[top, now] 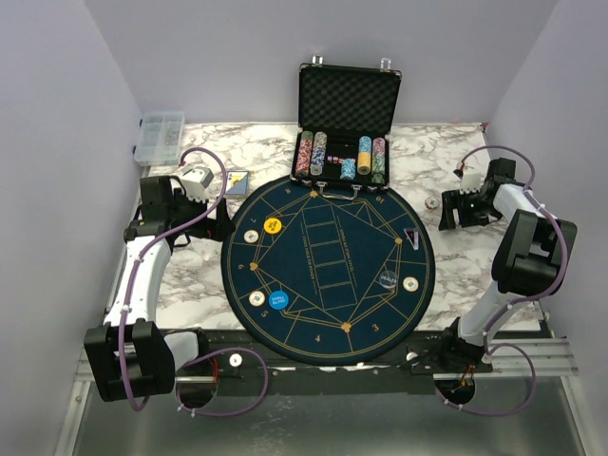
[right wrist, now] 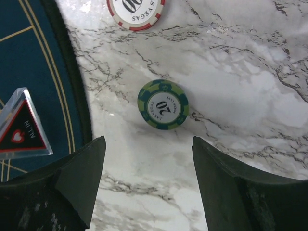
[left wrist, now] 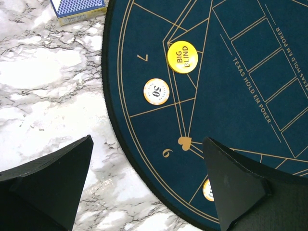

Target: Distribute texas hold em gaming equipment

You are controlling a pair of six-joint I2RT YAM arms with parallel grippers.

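Closest up are the two black fingers of the right end effector [right wrist: 147, 144], spread apart with nothing between them, so it's released and hanging just over the marble counter [right wrist: 240, 72]. Right in front of those fingers a green chip [right wrist: 163, 104] marked 20 lies flat on the counter, not touching them, and a red-rimmed chip [right wrist: 134, 12] sits a bit further on, cut off by the frame edge. To the side, a clear triangle marker [right wrist: 21, 125] rests on the round blue mat [right wrist: 33, 57]. The left end effector [left wrist: 148, 139] is wide open too, empty, straddling the mat's rim. Ahead of it on the mat there's a cream chip [left wrist: 157, 91] marked 50 and a yellow disc [left wrist: 182, 57] reading big blind, close together but apart. A card box [left wrist: 79, 9] lies on the counter just off the mat. From above, a blue disc [top: 277, 300] sits near the mat's near-left edge, and an open case [top: 348, 100] of stacked chips stands at the far side.
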